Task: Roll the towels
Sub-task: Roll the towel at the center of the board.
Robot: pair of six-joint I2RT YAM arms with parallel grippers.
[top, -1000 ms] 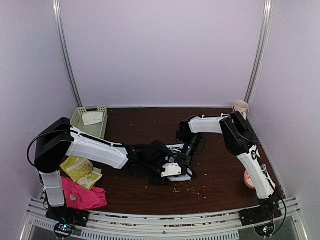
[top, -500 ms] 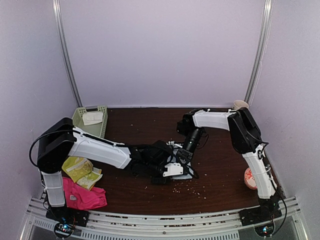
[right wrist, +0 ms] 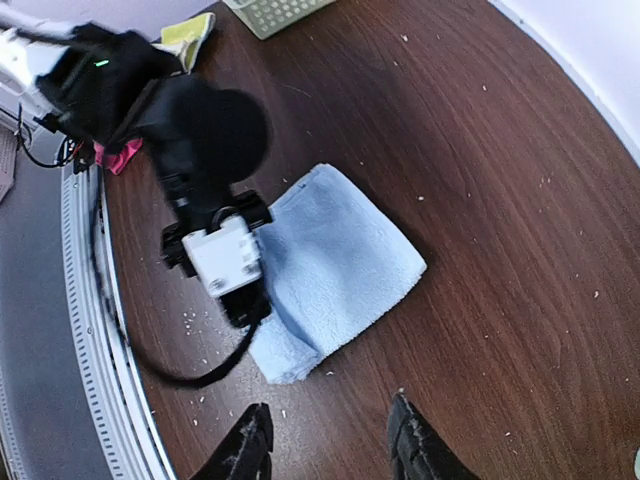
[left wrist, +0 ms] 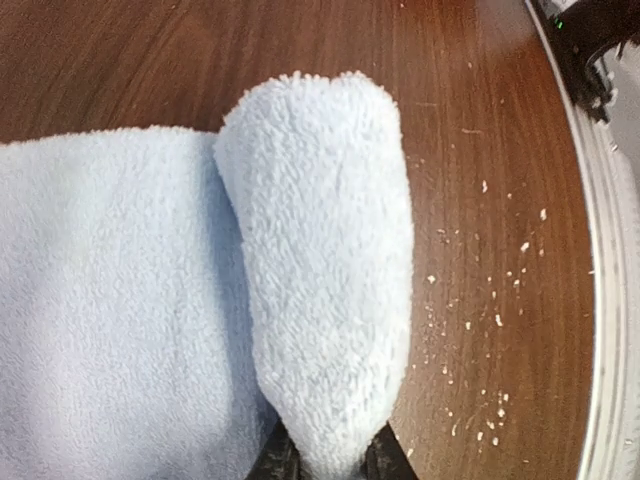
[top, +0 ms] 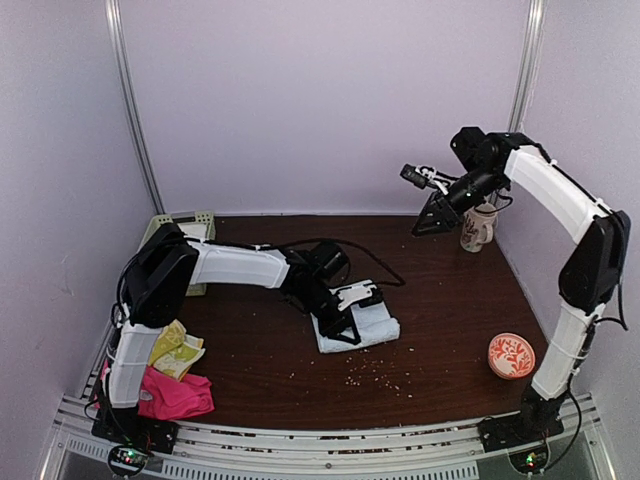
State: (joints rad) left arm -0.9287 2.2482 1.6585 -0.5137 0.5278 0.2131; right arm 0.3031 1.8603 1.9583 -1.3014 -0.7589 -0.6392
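A pale blue towel [top: 372, 322] lies folded on the brown table [top: 440, 330]. My left gripper [top: 341, 332] is shut on its near-left end. In the left wrist view a thick folded edge of that towel [left wrist: 325, 280] runs away from between my fingers [left wrist: 275, 462], with the rest lying flat to the left. My right gripper [top: 413, 177] is open and empty, raised high at the back right. Its view looks down on the towel [right wrist: 345, 255] and on the left gripper [right wrist: 228, 262]. A yellow-green towel [top: 172, 345] and a hot-pink towel [top: 168, 394] lie at the near left. A white towel shows in the basket at the back left.
A pale green slotted basket [top: 196, 217] stands at the back left, partly behind the left arm. A mug [top: 478, 228] stands at the back right under the right arm. A red patterned bowl [top: 511, 355] sits at the near right. Crumbs dot the table in front of the towel.
My right arm has let go, lifted off the towel and swung up to the back right. My left arm has shifted and has now closed on the pale blue towel.
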